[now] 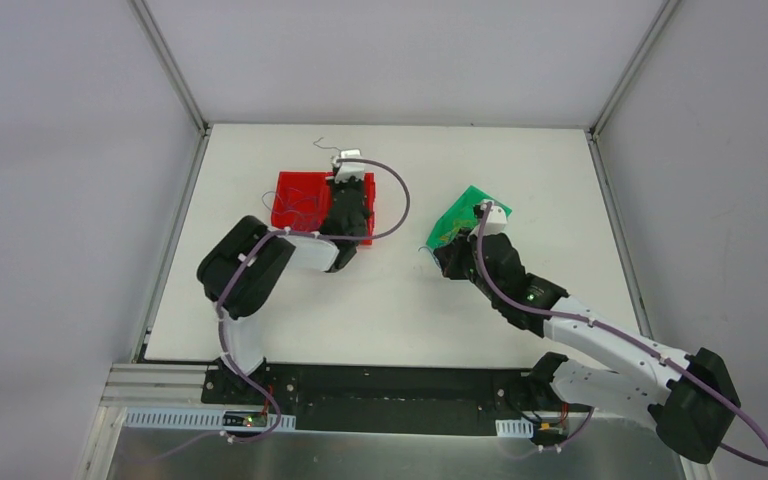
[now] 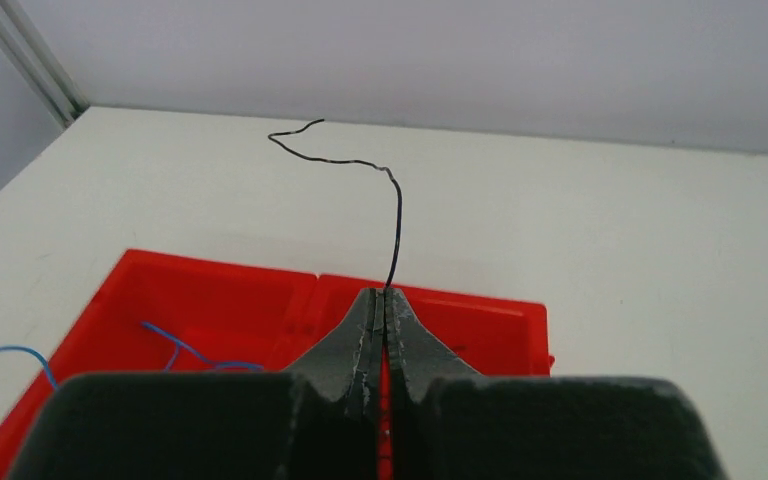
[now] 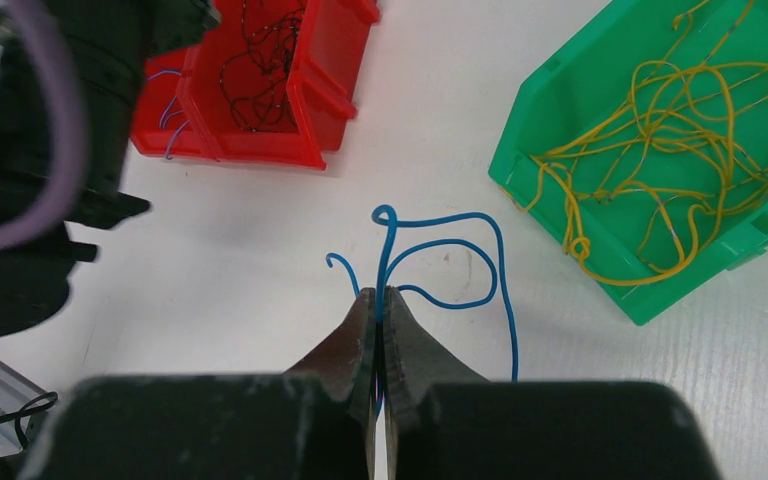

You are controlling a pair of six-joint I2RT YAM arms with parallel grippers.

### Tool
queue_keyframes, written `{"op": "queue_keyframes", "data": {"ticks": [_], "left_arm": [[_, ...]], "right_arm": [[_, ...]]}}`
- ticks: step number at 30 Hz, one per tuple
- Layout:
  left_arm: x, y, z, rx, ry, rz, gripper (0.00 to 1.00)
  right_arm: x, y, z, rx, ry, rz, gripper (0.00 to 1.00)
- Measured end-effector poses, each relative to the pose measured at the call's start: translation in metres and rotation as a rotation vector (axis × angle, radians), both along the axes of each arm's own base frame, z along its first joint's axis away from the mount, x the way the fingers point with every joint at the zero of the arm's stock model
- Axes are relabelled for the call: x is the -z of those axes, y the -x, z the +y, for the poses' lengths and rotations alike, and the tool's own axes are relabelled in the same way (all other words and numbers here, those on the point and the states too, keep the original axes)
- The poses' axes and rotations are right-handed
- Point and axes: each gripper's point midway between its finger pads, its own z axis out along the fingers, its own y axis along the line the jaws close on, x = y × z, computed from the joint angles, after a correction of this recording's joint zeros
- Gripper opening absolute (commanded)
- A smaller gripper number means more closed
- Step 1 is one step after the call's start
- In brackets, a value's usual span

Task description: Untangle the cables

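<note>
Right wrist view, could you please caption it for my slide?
Right gripper shut on a looped blue wire, near a red bin and green bin of yellow wires.

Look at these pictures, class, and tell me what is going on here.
Two robot arms each hold one thin wire. The left fingers are shut on a black wire above the red bin, which holds more black wires. The right fingers are shut on a blue wire over the table, beside the green bin of tangled yellow wires.
</note>
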Motion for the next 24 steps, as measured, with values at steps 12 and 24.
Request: {"op": "queue_keyframes", "data": {"ticks": [12, 24], "left_arm": [[0.049, 0.029, -0.030, -0.009, -0.110, 0.007, 0.00], [0.080, 0.075, -0.038, 0.004, -0.175, 0.144, 0.00]], "right_arm": [[-0.008, 0.002, -0.002, -0.002, -0.032, -0.015, 0.00], [-0.010, 0.003, -0.002, -0.006, -0.051, -0.013, 0.00]]}}
